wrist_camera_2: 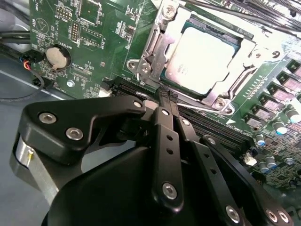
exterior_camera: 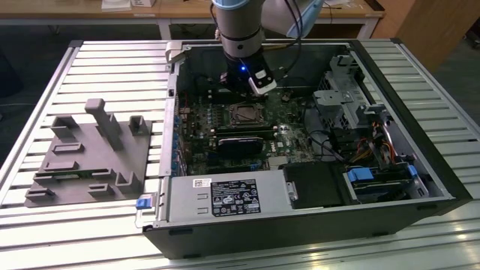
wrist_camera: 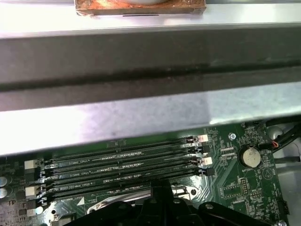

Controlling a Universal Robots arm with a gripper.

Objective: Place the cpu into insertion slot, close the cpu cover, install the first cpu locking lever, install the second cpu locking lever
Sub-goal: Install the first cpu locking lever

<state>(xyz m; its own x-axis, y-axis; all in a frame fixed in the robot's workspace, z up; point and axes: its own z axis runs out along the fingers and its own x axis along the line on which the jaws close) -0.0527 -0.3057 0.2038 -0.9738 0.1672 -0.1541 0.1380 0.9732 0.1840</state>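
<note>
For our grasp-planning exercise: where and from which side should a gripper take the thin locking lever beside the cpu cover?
Probably pinch the locking lever across its thin rod, from above: it lies low between the cpu cover and the memory slots, leaving no room sideways.

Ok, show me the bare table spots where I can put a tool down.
Bare table slats lie nearer the camera than the grey fixture, and beyond it to the far edge. Inside the computer case is crowded: the gripper hangs over the motherboard.
</note>
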